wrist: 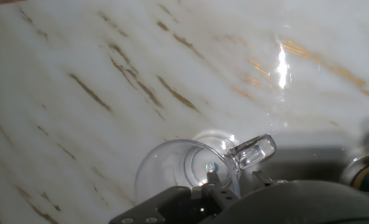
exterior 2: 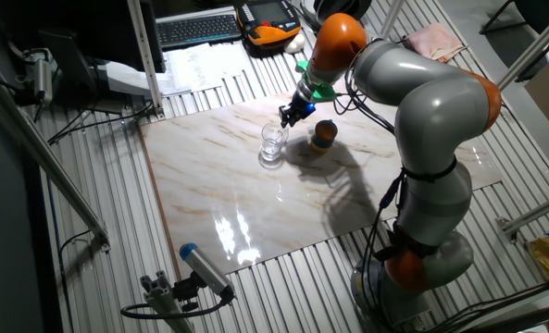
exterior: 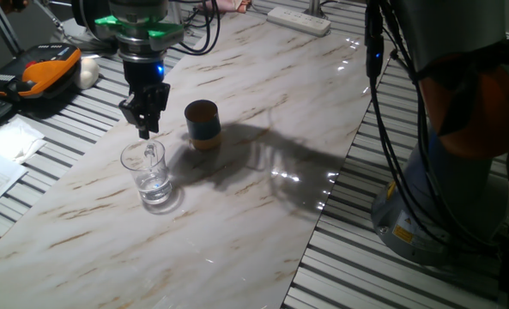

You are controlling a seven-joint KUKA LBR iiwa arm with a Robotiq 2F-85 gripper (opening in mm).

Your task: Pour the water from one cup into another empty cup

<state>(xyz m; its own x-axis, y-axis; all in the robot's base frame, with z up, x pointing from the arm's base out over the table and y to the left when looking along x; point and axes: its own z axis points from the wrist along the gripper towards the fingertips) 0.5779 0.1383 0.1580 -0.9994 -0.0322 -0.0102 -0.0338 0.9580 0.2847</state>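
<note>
The clear glass cup (exterior: 154,176) (exterior 2: 273,145) stands upright on the marble board, its small handle (wrist: 252,152) turned toward the arm. A little water (exterior: 156,192) lies in its bottom. My gripper (exterior: 147,130) (exterior 2: 286,120) (wrist: 234,179) hangs just above the cup's rim on the handle side, fingers pointing down, slightly open and holding nothing. The empty blue-grey cup with the tan-orange base (exterior: 202,123) (exterior 2: 324,134) stands upright a short way beyond the glass, and only its edge (wrist: 366,171) shows in the hand view.
The marble board (exterior: 263,215) lies on a slatted table. A white power strip (exterior: 299,19) sits at the far end, an orange-and-black pendant (exterior: 44,69) and papers (exterior: 5,142) lie off the board's left side. The robot's base (exterior: 460,172) stands at the right.
</note>
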